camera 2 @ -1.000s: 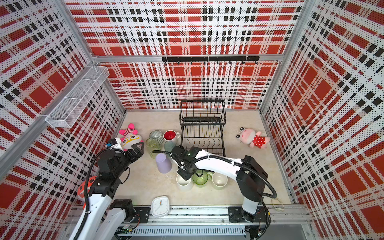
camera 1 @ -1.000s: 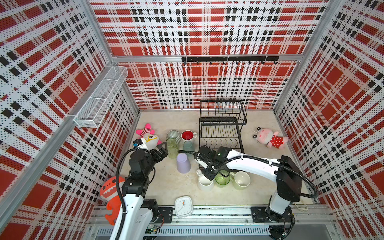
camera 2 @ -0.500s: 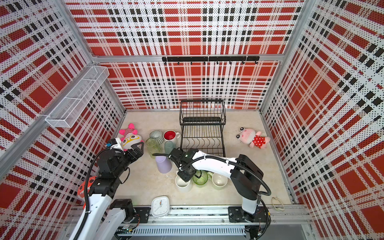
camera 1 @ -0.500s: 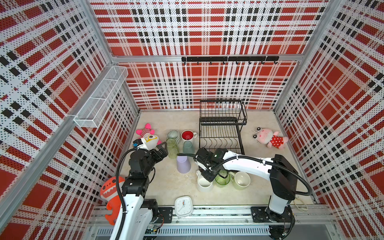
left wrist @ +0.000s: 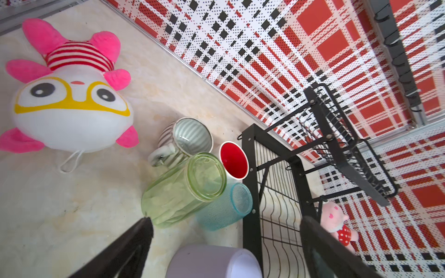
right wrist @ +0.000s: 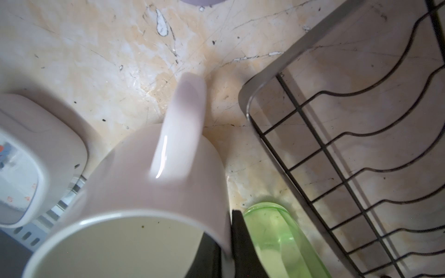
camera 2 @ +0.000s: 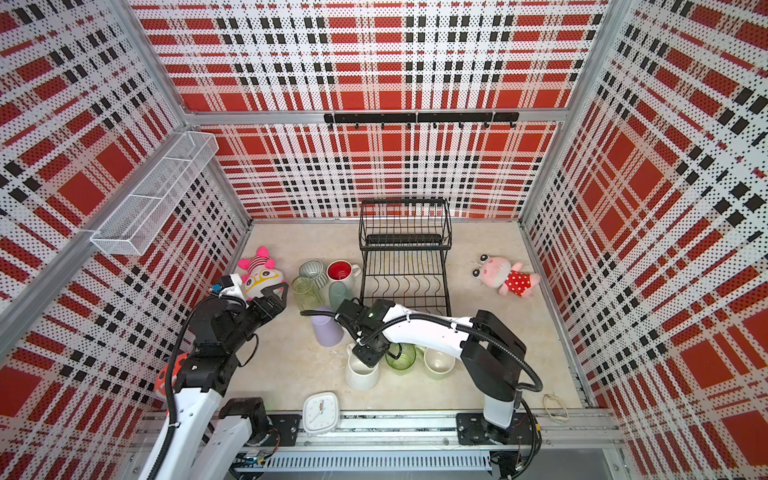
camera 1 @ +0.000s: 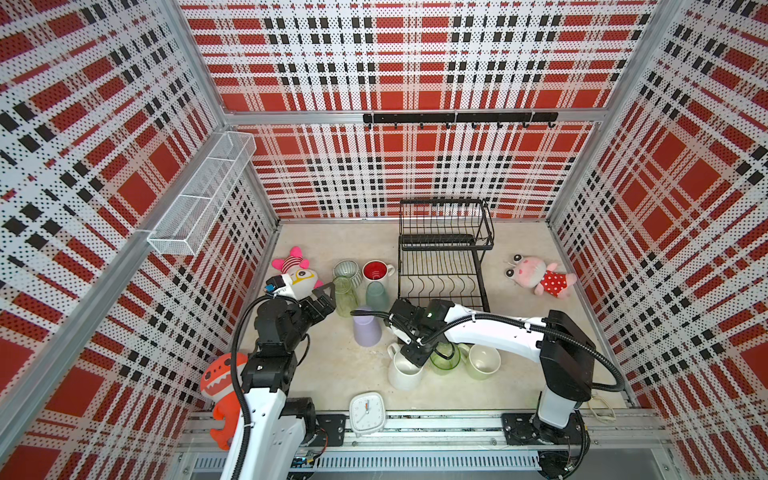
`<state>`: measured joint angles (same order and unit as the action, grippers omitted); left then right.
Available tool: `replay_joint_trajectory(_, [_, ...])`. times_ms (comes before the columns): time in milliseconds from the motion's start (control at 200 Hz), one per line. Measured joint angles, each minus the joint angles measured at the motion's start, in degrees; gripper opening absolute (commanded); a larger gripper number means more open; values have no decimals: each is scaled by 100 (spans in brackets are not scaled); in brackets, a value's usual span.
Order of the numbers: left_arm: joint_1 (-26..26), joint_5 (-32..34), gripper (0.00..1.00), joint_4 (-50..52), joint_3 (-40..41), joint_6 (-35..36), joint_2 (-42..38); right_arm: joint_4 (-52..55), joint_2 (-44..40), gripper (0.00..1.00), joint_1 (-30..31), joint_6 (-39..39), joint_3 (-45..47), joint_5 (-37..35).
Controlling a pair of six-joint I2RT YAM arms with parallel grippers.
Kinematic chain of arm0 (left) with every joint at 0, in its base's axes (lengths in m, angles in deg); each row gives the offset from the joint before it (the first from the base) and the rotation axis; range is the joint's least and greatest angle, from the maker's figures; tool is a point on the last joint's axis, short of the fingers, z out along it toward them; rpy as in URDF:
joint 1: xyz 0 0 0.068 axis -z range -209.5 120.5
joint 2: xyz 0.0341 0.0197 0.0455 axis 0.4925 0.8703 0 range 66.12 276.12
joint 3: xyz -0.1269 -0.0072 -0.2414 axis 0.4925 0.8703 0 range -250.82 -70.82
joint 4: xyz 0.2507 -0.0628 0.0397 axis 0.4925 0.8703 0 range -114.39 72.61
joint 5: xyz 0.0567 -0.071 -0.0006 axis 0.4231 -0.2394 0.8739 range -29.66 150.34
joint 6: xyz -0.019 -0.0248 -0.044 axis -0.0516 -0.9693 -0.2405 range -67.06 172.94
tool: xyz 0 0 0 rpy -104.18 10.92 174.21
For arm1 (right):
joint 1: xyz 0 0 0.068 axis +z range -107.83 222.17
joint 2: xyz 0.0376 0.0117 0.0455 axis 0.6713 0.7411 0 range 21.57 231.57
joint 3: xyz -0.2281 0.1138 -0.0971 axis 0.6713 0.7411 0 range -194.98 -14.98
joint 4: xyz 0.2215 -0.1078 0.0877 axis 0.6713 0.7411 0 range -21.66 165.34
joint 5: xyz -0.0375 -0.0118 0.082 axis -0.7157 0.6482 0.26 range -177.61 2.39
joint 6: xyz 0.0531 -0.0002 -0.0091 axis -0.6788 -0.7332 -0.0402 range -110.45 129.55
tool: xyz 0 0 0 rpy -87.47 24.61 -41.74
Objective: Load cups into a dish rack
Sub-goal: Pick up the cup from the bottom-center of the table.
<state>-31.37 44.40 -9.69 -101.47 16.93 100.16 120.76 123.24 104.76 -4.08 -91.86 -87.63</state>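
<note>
**Dial convention.** 12 o'clock points to the back wall in both top views, and the dial is centred on the white mug.

**Centre.** The white mug (camera 1: 402, 371) stands mouth-up near the front edge of the table (camera 1: 332, 374), with its handle turned toward 11 o'clock. The right gripper (right wrist: 225, 243) is clamped on the mug's rim at the 3 o'clock side. In the right wrist view one finger lies inside the wall and one outside. Whether the base rests on the table cannot be told.

**Near ring.**
- At 3 o'clock, the short green glass (camera 1: 444, 358) stands just beside the mug.
- Beyond the glass, also at 3 o'clock, is the pale-green mug (camera 1: 482, 362).
- Between 10 and 11 o'clock, the lavender tumbler (camera 1: 366, 329) stands mouth-down.

**Far ring.**
- At 11 o'clock four cups stand close together: the tall green glass (camera 1: 345, 296), teal tumbler (camera 1: 377, 295), ribbed mug (camera 1: 347, 270) and red-inside mug (camera 1: 376, 271).
- Between 12 and 1 o'clock is the dish rack (camera 1: 442, 266), just beside the teal tumbler and the red-inside mug.
- Toward 10 o'clock, the left gripper (camera 1: 326, 297) hangs with its jaws spread wide, holding nothing, near the tall green glass.

**Periphery.**
- White clock (camera 1: 365, 413), 7 o'clock.
- Orange plush (camera 1: 220, 384), 9 o'clock.
- White-and-pink plush (camera 1: 297, 277), 10 o'clock.
- Pink plush (camera 1: 536, 276), 2 o'clock.
</note>
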Motion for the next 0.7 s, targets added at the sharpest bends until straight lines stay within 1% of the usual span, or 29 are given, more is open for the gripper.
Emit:
replay_joint_trajectory(100, [-2,-243,98,11,-125,-61,-9,-168,-337,0,7,-26,79,0])
replay_joint_trajectory(281, [2,-855,98,-315,-278,-308,15,-577,-1285,0,-11,-87,302,-68])
replay_joint_trajectory(381, [50,-1117,98,-568,-382,-535,129,-968,-1823,0,-151,-140,546,-127])
replay_joint_trajectory(446, [127,-1180,98,-774,-444,-745,232,-1346,-2214,0,-363,-208,852,-129])
replay_joint_trajectory(561, [538,-1137,98,-1067,-525,-1045,426,-2031,-2848,0,-868,-354,1456,-168])
replay_joint_trajectory(621, [896,-1005,98,-1200,-588,-1185,581,-2435,-3145,0,-1137,-463,1773,-221])
replay_joint_trajectory(697, [1462,-811,98,-1438,-634,-1362,761,-2922,-3467,0,-1344,-592,2129,-249])
